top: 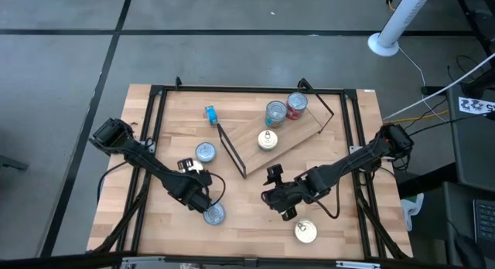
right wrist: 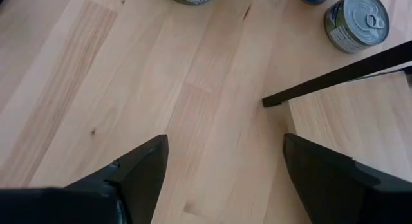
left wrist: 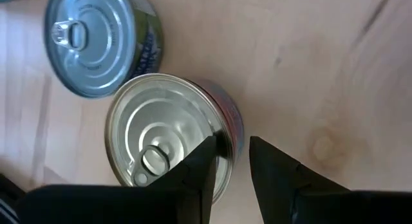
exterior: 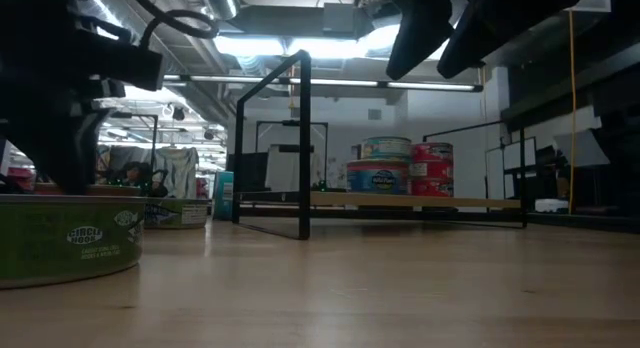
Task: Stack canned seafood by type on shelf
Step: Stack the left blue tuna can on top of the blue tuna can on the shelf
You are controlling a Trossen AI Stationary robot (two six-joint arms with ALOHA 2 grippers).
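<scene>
Item: canned seafood, loose tin (top: 214,214) – silver ring-pull lid, side showing red and blue. It sat on the tabletop (top: 255,223) about midway between front and back, left of middle.

Grip: the left gripper (top: 203,201) was upon it. One finger (left wrist: 203,163) lay over the lid and the other stood outside the wall, part open astride the rim and not yet closed on it. We judged the tin not yet gripped.

Other loose stock: a second tin (top: 205,151) sat further back on the left. A gold one (top: 305,232) sat by the front edge, right of middle. A small blue item (top: 210,113) lay toward the back left – we could not tell what it was.

Shelf (top: 298,134): it was set askew across the back half of the tabletop. It held a blue tin (top: 275,112), a red tin (top: 296,105) just beside it and a gold tin (top: 267,140) apart from both.

Right gripper (top: 282,203): released, jaws wide, over bare wood off the shelf's front edge, holding nothing.

Step in hand: pick-up of the loose tin. We judged that the next move called for closing the jaws, a clean lift and a carry clear of the black wire frame (top: 230,149). The tin should then be set on its own kind.
</scene>
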